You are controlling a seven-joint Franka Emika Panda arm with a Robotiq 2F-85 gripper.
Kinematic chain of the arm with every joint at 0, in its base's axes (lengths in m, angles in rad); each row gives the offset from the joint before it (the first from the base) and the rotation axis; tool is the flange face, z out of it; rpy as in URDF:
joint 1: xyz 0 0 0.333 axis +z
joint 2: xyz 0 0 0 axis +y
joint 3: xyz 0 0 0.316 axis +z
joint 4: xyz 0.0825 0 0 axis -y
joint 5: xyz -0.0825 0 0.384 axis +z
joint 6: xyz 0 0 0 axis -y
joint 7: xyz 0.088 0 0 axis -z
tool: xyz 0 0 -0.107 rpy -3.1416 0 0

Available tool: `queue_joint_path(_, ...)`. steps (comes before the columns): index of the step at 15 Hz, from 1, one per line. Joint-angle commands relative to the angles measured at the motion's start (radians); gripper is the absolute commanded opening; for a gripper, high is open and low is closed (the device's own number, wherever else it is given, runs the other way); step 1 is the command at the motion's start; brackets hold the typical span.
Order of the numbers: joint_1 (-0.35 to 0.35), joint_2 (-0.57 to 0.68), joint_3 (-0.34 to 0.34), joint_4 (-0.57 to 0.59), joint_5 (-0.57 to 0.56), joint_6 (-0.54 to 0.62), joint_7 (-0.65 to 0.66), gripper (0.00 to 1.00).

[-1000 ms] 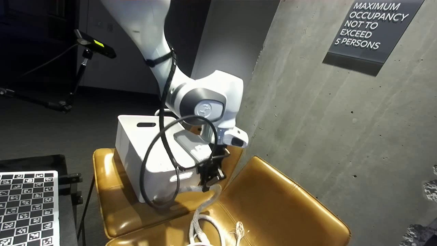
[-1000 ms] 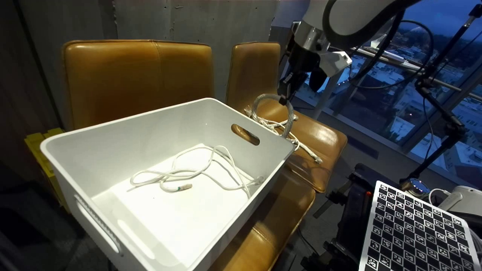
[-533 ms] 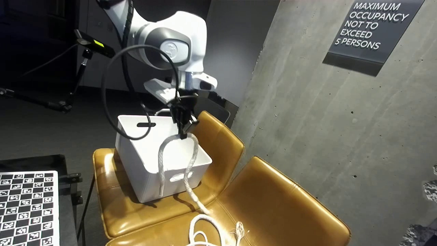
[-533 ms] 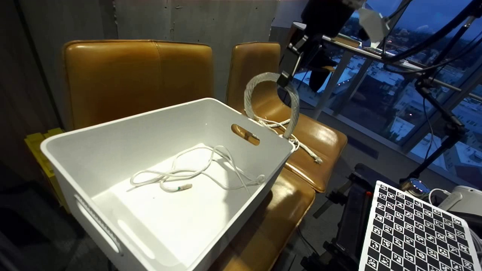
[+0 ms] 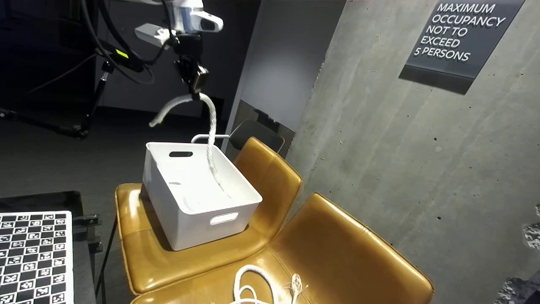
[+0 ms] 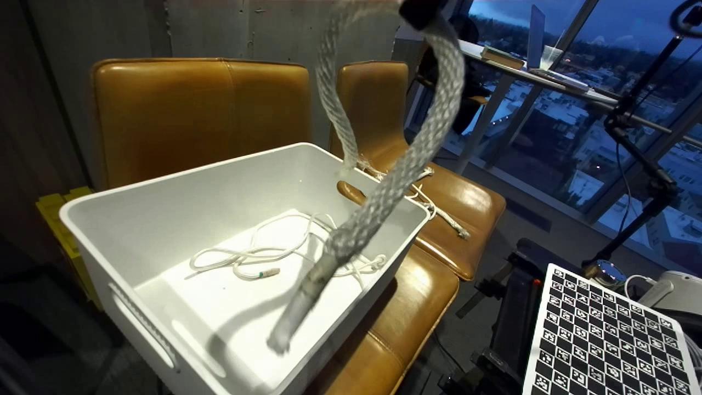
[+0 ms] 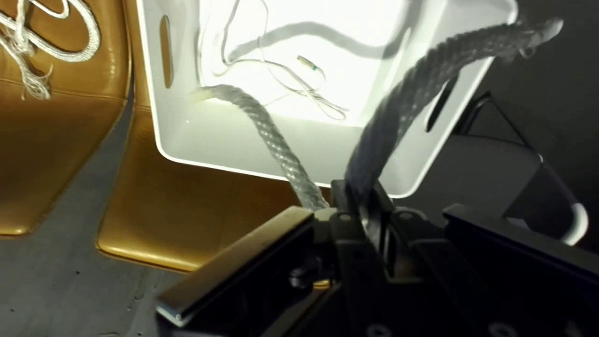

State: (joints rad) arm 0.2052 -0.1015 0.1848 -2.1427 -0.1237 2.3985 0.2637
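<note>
My gripper (image 5: 196, 96) is shut on a thick grey-white braided rope (image 5: 211, 126), high above the white bin (image 5: 164, 211). In the wrist view the rope (image 7: 276, 140) bends through the fingertips, both of its lengths stretching across the bin's opening. One short end juts out past the rim there. An exterior view shows the rope (image 6: 408, 164) as a tall arch pinched near its top by the black fingertips; most of the gripper is cut off by the frame. Inside the bin lies a thin white cord (image 6: 258, 253) with a light tip and a green band.
The bin stands on a tan leather chair (image 5: 147, 266). More white rope (image 5: 257, 272) lies coiled on the neighbouring seat. A checkered board (image 6: 609, 340) and a camera stand (image 6: 641, 164) are nearby. A concrete wall (image 5: 400, 147) rises behind the chairs.
My gripper has risen a good way, carrying the rope from beside the bin to above it. The rope's hanging ends have come up off the chairs. The thin cord inside stayed put.
</note>
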Motion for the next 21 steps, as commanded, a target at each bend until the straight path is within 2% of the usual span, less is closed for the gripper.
queue_joint_path(1,0.021,-0.031,0.071,0.078,-0.033,-0.102,0.079,0.03)
queue_joint_path(3,0.016,-0.023,0.09,0.104,-0.041,-0.119,0.084,0.03)
queue_joint_path(5,0.001,-0.006,0.082,0.117,-0.053,-0.116,0.068,0.03)
queue_joint_path(14,-0.107,0.075,-0.04,0.16,-0.066,-0.106,-0.031,0.03)
queue_joint_path(21,-0.112,0.086,-0.064,0.096,-0.07,-0.082,-0.038,0.03)
